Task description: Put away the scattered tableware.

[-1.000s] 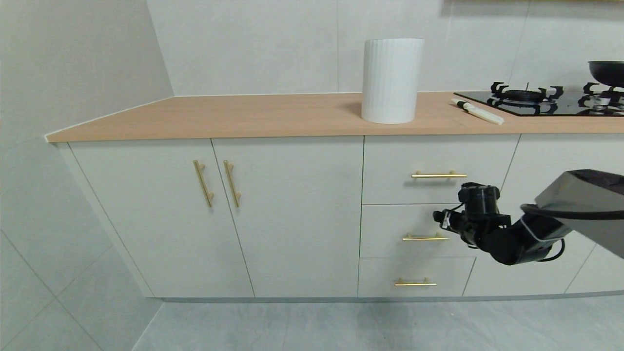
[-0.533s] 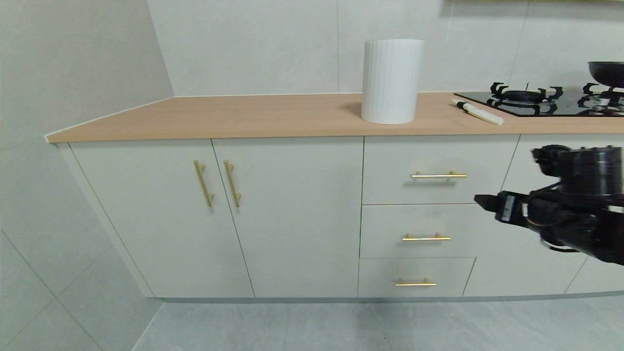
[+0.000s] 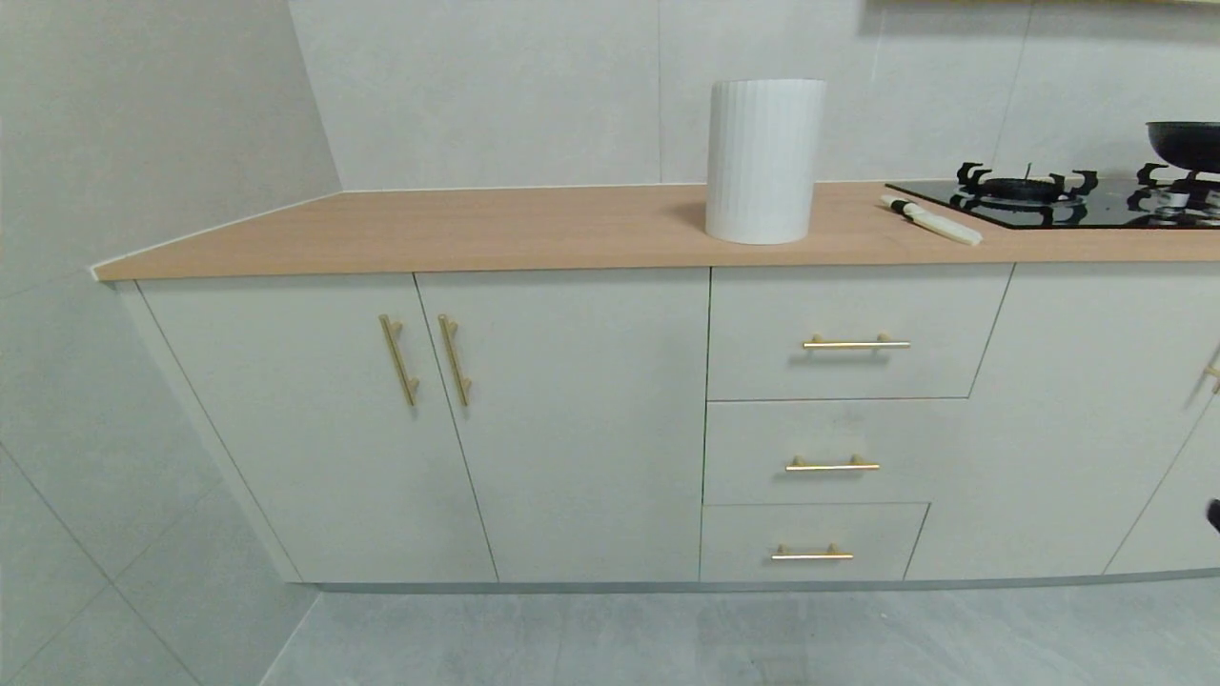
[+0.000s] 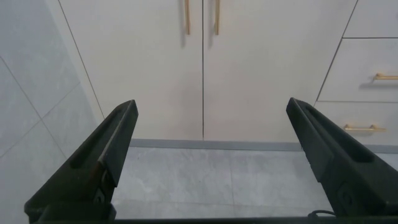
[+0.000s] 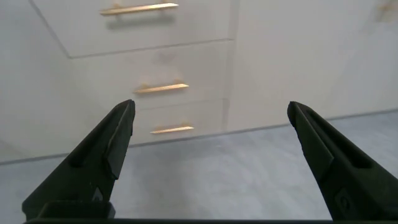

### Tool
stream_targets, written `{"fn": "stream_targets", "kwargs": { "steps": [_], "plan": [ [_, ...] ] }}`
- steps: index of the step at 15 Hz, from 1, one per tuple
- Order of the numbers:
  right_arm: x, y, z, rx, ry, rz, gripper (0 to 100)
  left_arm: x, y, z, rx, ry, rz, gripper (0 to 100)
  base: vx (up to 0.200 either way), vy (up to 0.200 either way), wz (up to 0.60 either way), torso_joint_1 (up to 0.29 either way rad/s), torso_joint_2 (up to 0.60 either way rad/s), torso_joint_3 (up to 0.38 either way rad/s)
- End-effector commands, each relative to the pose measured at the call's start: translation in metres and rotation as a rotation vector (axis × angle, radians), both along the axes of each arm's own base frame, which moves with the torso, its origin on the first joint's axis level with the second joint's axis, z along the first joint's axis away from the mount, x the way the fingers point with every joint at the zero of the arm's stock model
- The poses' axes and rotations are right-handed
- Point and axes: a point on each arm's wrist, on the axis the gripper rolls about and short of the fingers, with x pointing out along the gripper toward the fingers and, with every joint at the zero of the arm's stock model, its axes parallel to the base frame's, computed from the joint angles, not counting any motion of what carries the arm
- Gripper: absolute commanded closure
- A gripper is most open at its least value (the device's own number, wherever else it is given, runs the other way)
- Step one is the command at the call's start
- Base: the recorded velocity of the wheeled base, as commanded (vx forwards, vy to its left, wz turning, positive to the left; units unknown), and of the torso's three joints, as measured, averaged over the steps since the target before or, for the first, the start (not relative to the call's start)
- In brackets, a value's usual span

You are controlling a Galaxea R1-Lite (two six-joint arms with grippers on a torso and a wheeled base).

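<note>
While far from right gripper (image 5: pixel 210 104), knife (image 3: pixel 929 218).

Head view, right edge: pan (image 3: pixel 1185 143) and hob (image 3: pixel 1048 202) both cut off. Also there: gold handle (image 3: pixel 1212 374), blurred and partly cut; dark speck (image 3: pixel 1215 515), unidentifiable. On counter (image 3: pixel 477 229): pale utensil (image 3: pixel 931 219), too small to identify. Wrist views: left gripper (image 4: pixel 211 106) and right gripper (image 5: pixel 210 104), finger bases cut by frame edge.

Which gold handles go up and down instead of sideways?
The left door handle and the right door handle, standing side by side. The three drawer handles all lie sideways.
</note>
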Motion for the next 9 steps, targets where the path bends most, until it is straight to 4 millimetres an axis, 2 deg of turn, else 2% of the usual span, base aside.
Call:
{"fn": "stream_targets", "kwargs": {
  "steps": [1,2,4,5,7,9],
  "plan": [
    [-0.06,-0.018,-0.018,-0.047,-0.112,-0.188,0,0.0,0.0,0.0,0.001,0.0,0.0,0,0.0,0.0,0.0,0.0,0.0,0.0],
    [-0.069,-0.019,-0.021,-0.068,-0.126,-0.22,0,0.0,0.0,0.0,0.001,0.0,0.0,0,0.0,0.0,0.0,0.0,0.0,0.0],
    [-0.102,-0.02,-0.037,-0.112,-0.205,-0.209,0,0.0,0.0,0.0,0.001,0.0,0.0,0,0.0,0.0,0.0,0.0,0.0,0.0],
    [-0.11,-0.02,-0.043,-0.132,-0.221,-0.208,0,0.0,0.0,0.0,0.001,0.0,0.0,0,0.0,0.0,0.0,0.0,0.0,0.0],
    [-0.119,-0.018,-0.051,-0.136,-0.267,-0.268,0,0.0,0.0,0.0,0.001,0.0,0.0,0,0.0,0.0,0.0,0.0,0.0,0.0],
    [-0.117,-0.018,-0.054,-0.132,-0.259,-0.284,0,0.0,0.0,0.0,0.001,0.0,0.0,0,0.0,0.0,0.0,0.0,0.0,0.0]
  ]
}}
